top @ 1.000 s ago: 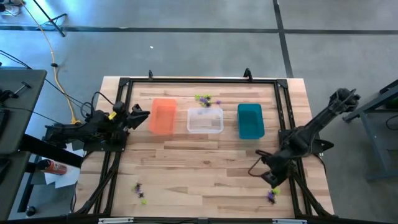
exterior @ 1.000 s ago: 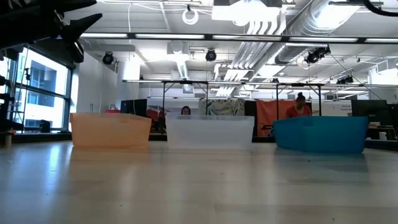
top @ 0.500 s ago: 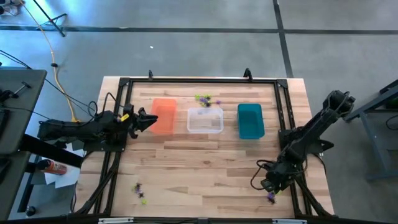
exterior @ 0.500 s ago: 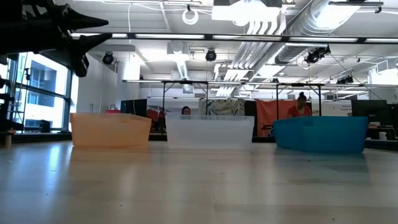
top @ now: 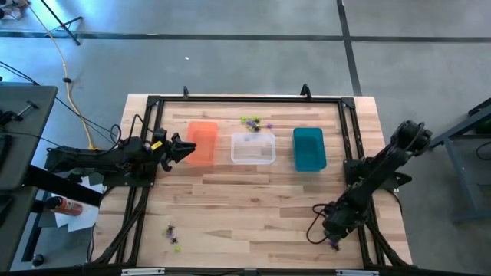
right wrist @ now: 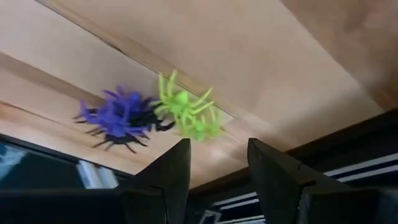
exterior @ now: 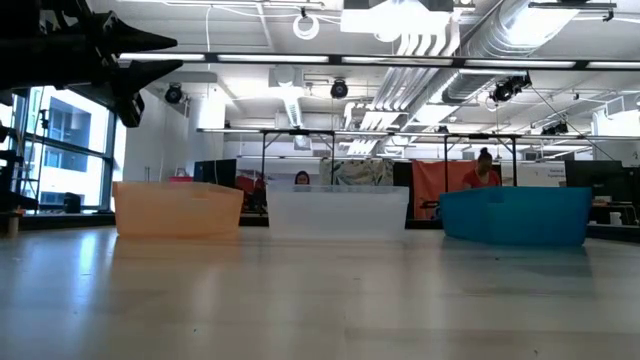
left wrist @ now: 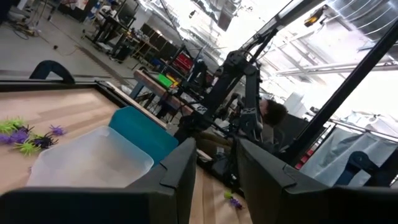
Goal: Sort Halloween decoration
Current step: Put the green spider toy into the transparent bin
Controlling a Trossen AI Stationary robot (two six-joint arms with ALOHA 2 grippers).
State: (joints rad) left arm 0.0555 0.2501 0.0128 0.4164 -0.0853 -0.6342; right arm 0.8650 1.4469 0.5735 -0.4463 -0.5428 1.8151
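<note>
Left gripper (top: 182, 147) hovers at the near-left corner of the orange bin (top: 202, 142), raised off the table, fingers (left wrist: 180, 171) a little apart with nothing between them. It looks parked; no spiders within its reach at this pose.

Middle of table: clear bin (top: 254, 149), then teal bin (top: 309, 149), in one row with the orange one. All three bins look empty from above, so sorting seems barely begun.

Right gripper (top: 333, 230) is low at the table's near-right edge, just inside the black frame rail, fingers (right wrist: 163, 180) parted and empty. Directly ahead of them in the wrist view lies a cluster: two overlapping lime spiders (right wrist: 186, 112) touching a purple spider (right wrist: 115, 115), with a black spider (right wrist: 146, 124) tangled under the purple.

Step in hand, as I judge it: picking one spider from this cluster. To do it well, centre the gap on the lime one that sits at the clump's outer side, and come straight down so the purple and black are not dragged along. Legs interlock; a slow lift would show whether a second one hangs on. The rail is close, so keep the fingers clear of it.

Count:
- bins: 3
- spider clusters on table: 3, namely near-left pile (top: 173, 236), far pile (top: 252, 122) behind the clear bin, and the near-right cluster
- spiders in near-right cluster: at least 4 visible; other piles too small to count.
</note>
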